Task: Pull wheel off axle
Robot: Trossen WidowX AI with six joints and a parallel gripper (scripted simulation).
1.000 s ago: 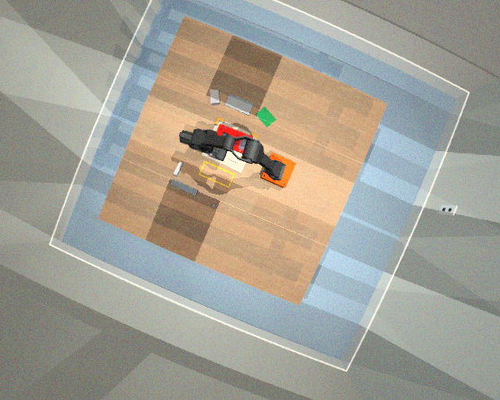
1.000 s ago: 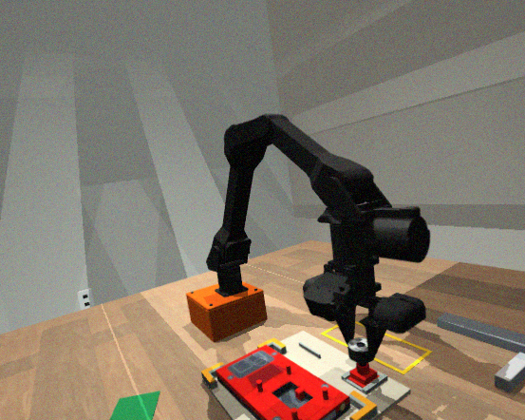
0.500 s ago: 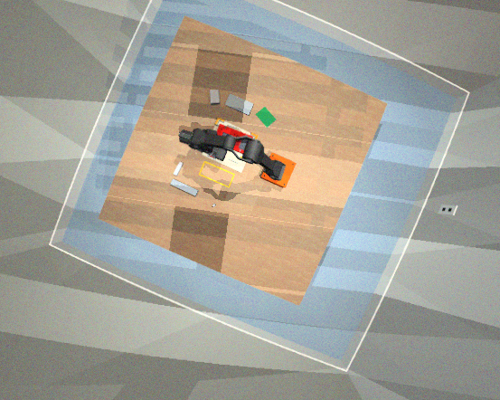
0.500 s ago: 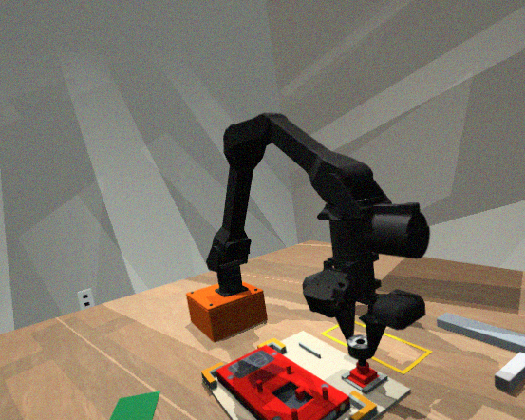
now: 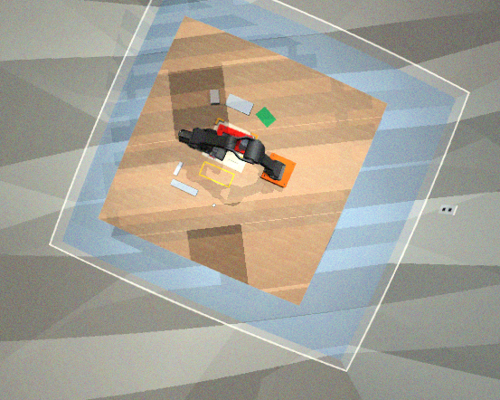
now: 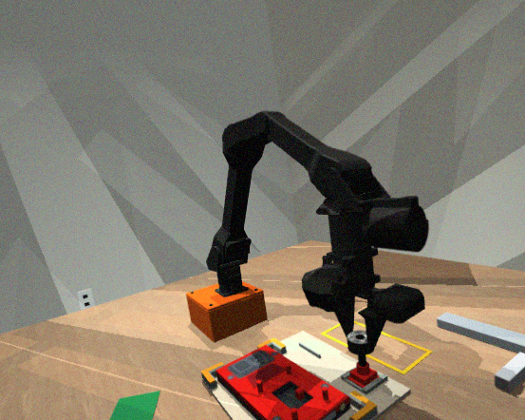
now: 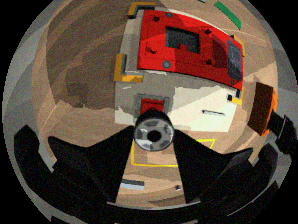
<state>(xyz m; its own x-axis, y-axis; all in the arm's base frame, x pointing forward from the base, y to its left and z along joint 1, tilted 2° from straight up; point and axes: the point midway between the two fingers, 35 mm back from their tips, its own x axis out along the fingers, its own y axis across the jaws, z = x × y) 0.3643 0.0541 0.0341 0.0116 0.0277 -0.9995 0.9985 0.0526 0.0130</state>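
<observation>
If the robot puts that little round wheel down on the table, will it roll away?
Probably not if laid flat: the wheel looks like a short ring with broad flat faces. Set on its edge, it likely would roll. It seems stiff, since the gripper pinches it without visibly squashing it.

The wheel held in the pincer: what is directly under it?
Under the wheel, the dark upright axle rises from a red block. Whether the axle's top is still inside the wheel's hole cannot be seen; the wheel covers it.
</observation>
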